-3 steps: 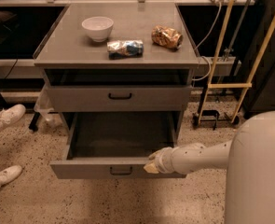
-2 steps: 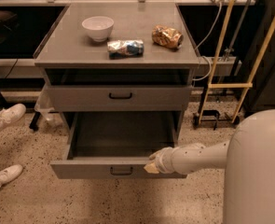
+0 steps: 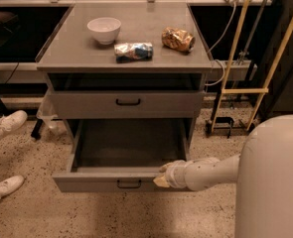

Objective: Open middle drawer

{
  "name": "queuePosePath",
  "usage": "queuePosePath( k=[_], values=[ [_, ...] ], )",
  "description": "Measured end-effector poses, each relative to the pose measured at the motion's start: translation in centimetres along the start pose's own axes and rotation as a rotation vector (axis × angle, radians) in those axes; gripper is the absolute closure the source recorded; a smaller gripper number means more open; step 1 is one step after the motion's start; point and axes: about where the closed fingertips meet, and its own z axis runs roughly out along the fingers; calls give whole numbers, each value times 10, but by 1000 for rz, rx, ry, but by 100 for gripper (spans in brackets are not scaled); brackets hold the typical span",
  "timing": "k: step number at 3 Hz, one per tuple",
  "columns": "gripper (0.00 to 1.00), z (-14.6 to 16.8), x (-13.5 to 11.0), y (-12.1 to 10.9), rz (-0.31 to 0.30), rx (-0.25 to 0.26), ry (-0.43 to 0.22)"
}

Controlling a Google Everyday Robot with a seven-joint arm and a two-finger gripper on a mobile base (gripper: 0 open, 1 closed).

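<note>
The middle drawer [image 3: 117, 178] is a grey metal drawer with a small black loop handle [image 3: 129, 183]. It stands pulled far out of the cabinet, and its inside is dark and bare. My gripper [image 3: 162, 177] sits at the right end of the drawer's front panel, against its top edge. My pale arm [image 3: 210, 171] reaches in from the right. Above it, another grey drawer [image 3: 86, 104] with a black handle is closed. Nothing shows below the pulled-out drawer.
On the cabinet's top [image 3: 71, 53] are a white bowl [image 3: 104, 29], a crushed can [image 3: 133, 51] and a crumpled snack bag [image 3: 178, 38]. White shoes [image 3: 8, 124] lie on the floor at left. Yellow poles [image 3: 238, 58] and cables stand at right.
</note>
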Motion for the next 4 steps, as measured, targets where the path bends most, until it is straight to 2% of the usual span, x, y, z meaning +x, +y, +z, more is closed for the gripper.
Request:
queuePosePath(
  k=[4],
  values=[
    [100,-2,3,8,-3,-11,22]
  ],
)
